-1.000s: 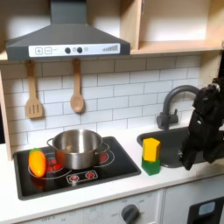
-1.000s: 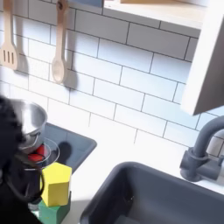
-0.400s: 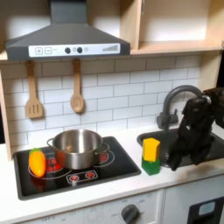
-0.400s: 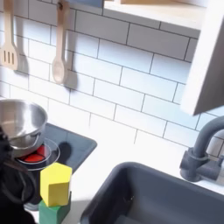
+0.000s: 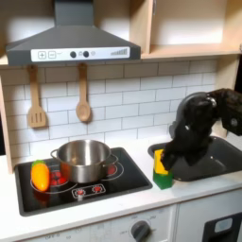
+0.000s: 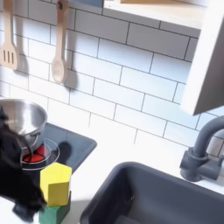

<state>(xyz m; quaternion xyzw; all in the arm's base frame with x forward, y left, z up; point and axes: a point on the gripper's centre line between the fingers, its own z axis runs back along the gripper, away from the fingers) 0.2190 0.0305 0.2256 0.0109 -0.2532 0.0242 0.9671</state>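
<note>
Simply a yellow block (image 5: 163,159) atop green.

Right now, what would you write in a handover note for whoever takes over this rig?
Gripper: low at the yellow block, which sits on a green block between stove and sink; open.
Nearby: steel pot on the stove, an orange piece on the first exterior view's left of it.
Done: arm is at the blocks.
Left: yellow block not lifted, its stack intact.

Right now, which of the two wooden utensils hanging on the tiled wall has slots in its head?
The slotted spatula, hanging on the first exterior view's left. The wooden spoon beside it has a solid, rounded bowl.
</note>
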